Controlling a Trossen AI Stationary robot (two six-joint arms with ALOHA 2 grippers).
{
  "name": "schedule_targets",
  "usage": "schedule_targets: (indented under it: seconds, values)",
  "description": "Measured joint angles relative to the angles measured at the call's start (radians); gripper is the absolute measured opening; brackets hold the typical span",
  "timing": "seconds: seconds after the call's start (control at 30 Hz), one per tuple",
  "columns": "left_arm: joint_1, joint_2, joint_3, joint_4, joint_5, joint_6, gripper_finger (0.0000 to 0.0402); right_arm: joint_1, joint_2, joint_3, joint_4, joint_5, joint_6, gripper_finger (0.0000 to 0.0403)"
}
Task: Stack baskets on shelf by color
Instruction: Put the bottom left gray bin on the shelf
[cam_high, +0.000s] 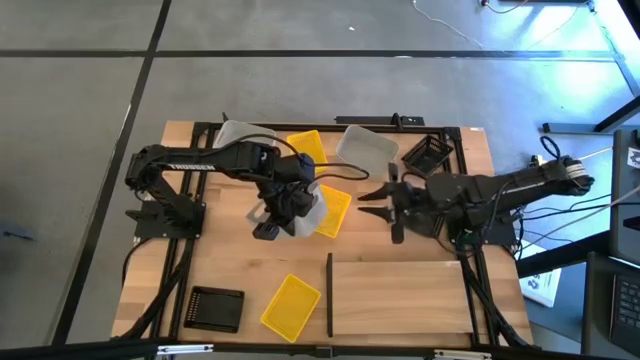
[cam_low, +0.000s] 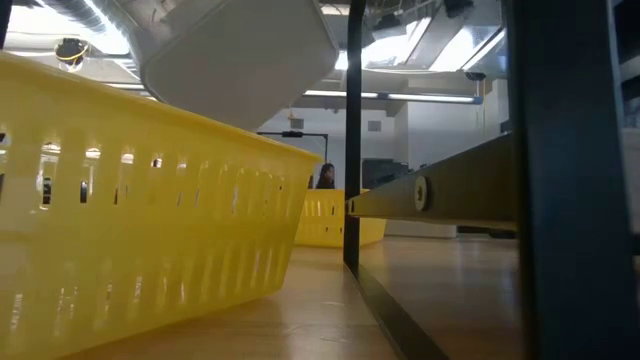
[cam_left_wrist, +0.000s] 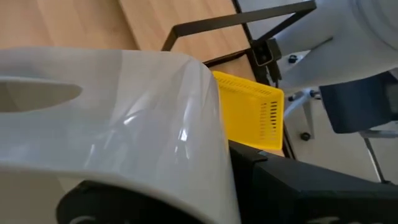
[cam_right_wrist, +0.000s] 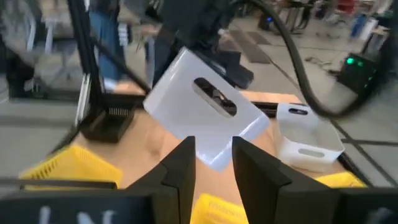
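left gripper (cam_high: 283, 212) clamped on a translucent white basket (cam_high: 312, 208) mid-table, right gripper (cam_high: 375, 196) released, just beside it

yellow slotted basket (cam_high: 291, 305), seemingly black mesh basket (cam_high: 216, 308)

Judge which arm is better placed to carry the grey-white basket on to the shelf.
Left, probably. The left gripper is shut on the grey-white basket, lifted mid-table. The right gripper is open, empty, facing it. The shelf lies bare at the near edge.
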Motion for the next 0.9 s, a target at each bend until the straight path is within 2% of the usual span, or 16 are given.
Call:
schedule_targets:
  seconds: [0.17, 0.33, 0.57, 0.67, 0.9]
  values:
    - [0.0, 0.0, 0.0, -0.007, 0.002, 0.005, 0.0, -0.065, 0.107, 0.159, -0.188, -0.17, -0.079, 0.0105]
    - [0.0, 0.0, 0.0, -0.035, 0.002, 0.005, 0.0, -0.109, 0.216, 0.265, -0.242, -0.319, -0.174, 0.0105]
    - [0.0, 0.0, 0.0, -0.048, -0.078, -0.01, 0.0, -0.169, 0.311, 0.316, -0.246, -0.289, -0.202, 0.0105]
    - [0.001, 0.0, 0.0, -0.049, -0.078, -0.005, 0.0, -0.183, 0.339, 0.316, -0.222, -0.251, -0.257, 0.0105]
    - [0.025, 0.0, 0.0, -0.049, -0.081, -0.013, 0.0, -0.185, 0.392, 0.316, -0.161, -0.246, -0.311, 0.0105]
